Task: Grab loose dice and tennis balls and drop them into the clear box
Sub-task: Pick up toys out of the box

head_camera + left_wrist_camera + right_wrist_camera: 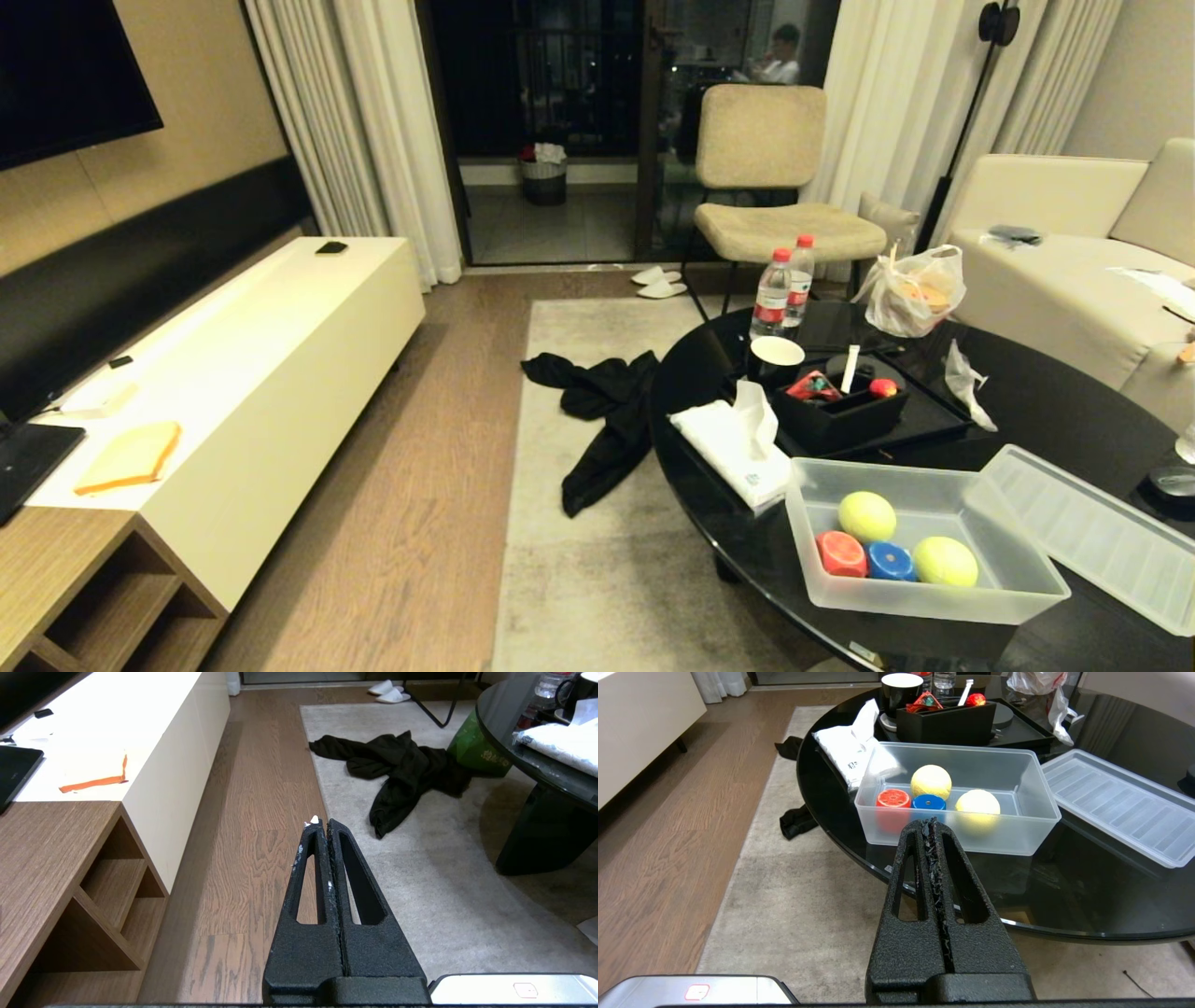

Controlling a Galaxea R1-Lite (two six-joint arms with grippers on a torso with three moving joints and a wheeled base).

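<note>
Clear box (924, 597) at lower right, on the table (1055, 411).
It holds two tennis balls (866, 516) and two dice (841, 553); left hand (322, 823) and right hand (931, 825) are clenched, empty.

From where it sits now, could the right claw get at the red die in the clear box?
Probably yes: the clear box is lidless, and the shut right claw faces the red die with the box's near wall between.

Balls (866, 516), dice (841, 553) inside lidless clear box (934, 597)
</note>
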